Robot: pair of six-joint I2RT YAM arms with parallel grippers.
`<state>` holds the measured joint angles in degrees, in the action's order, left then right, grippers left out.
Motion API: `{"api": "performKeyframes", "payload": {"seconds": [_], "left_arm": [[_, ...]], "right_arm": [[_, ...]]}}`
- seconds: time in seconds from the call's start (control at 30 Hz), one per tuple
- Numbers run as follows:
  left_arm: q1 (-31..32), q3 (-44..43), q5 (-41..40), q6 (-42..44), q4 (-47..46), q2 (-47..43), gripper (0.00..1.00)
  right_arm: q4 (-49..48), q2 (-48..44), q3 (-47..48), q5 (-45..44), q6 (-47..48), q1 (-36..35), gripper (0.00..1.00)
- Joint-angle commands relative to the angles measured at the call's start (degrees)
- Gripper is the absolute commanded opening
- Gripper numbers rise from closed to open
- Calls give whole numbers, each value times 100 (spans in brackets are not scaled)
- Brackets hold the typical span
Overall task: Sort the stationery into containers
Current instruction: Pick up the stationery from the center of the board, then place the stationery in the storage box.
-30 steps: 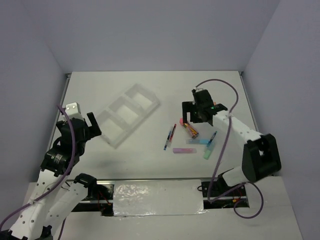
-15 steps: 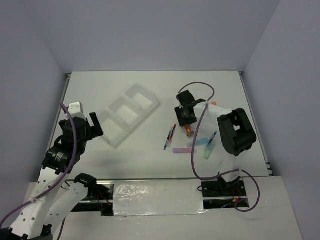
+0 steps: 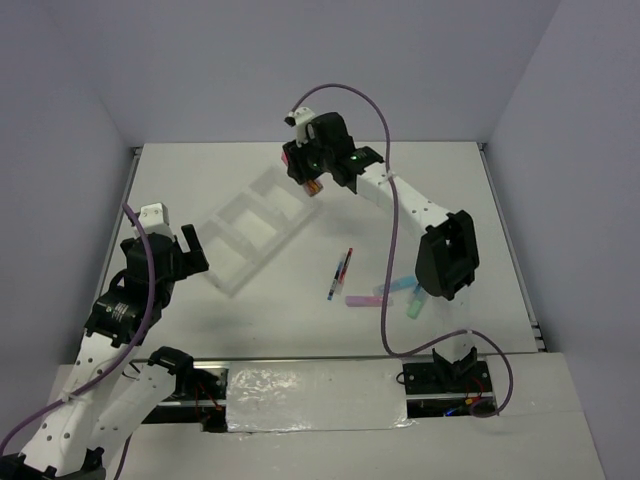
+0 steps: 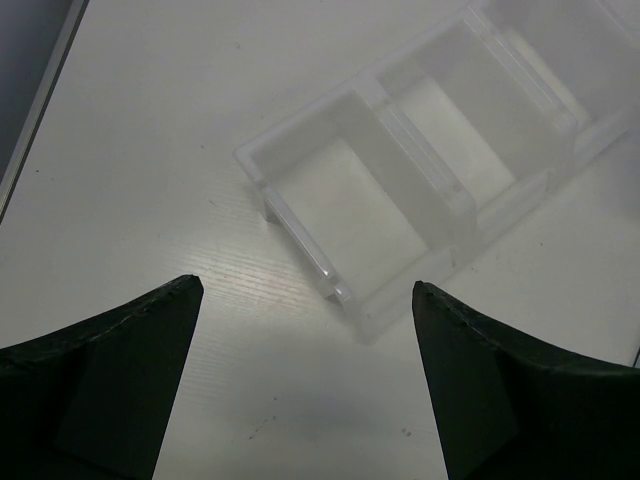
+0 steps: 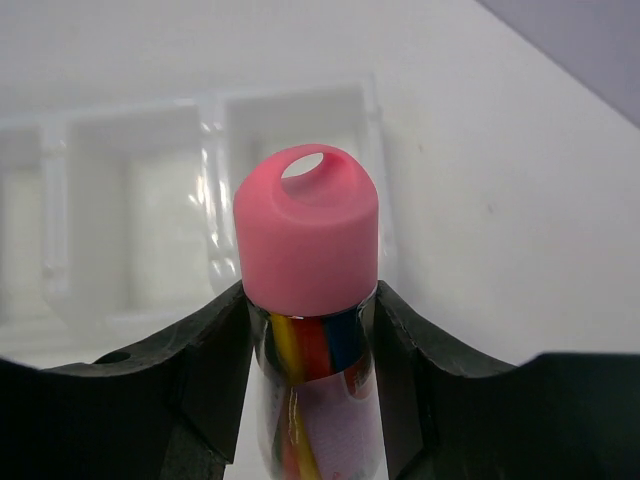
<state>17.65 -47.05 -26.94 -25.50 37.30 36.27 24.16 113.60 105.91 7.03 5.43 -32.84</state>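
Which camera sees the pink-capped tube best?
The right wrist view: the pink-capped, striped short cylinder is close-up, clamped in the right gripper. The top view shows it tiny; the left wrist view misses it.

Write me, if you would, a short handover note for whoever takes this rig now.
Left gripper: open, empty, hovering by the tray's near end.
Right gripper: shut on the pink-capped cylinder, raised near the tray's far end.
Done: nothing visible in any compartment.
Left: drop the cylinder in, then sort the pens, purple bar, blue bar and green bar, all loose on the table.
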Motion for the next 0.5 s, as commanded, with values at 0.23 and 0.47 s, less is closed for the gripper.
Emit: {"api": "performKeyframes", "payload": {"seconds": [0.23, 0.47], "left_arm": [[-34, -94, 179, 150, -276, -59, 99], [-34, -68, 338, 194, -320, -94, 99]], "right_arm": [[-1493, 1497, 1054, 782, -173, -117, 30], [-1379, 1903, 1556, 870, -262, -117, 37]]}}
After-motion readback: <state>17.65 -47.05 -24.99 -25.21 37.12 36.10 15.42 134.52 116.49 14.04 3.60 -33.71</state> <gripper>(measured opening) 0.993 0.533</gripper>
